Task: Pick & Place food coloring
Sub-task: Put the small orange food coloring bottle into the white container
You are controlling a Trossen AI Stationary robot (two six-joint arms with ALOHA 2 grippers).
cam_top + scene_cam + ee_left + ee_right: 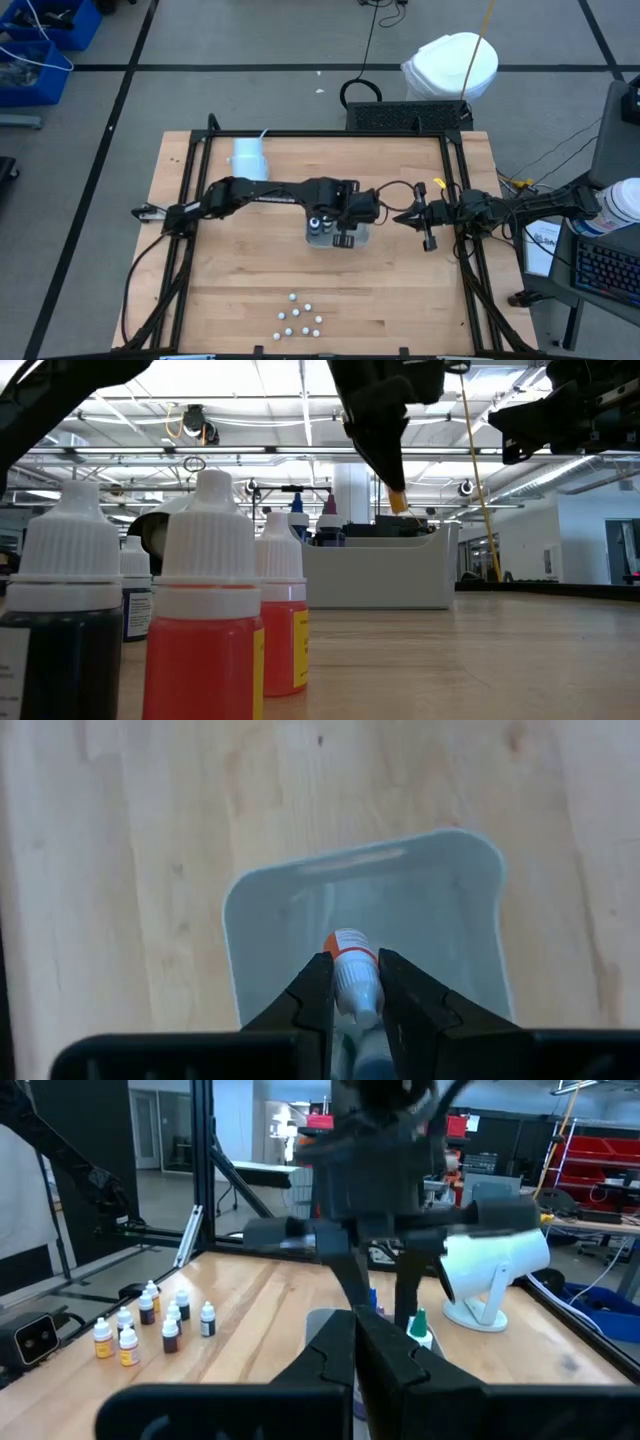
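Tabletop below tray-pointing bottle (352,975)

High view: mounted overhead, facing straight down, far enough to take in the whole table (250,290) and both arms.

Low view: at tabletop height, facing level across the wood into the room; the food coloring bottles (210,610) stand very close to the lens, the grey tray (380,575) farther off.

Left wrist view: looks steeply down, close, into the tray (250,920).

Right wrist view: looks level across the table from the right side toward the left arm (370,1170), at middling range.

Shared ground: the tray appears in the high (362,238), low and left wrist views; the bottle cluster in the high (300,318), low and right wrist (150,1320) views.
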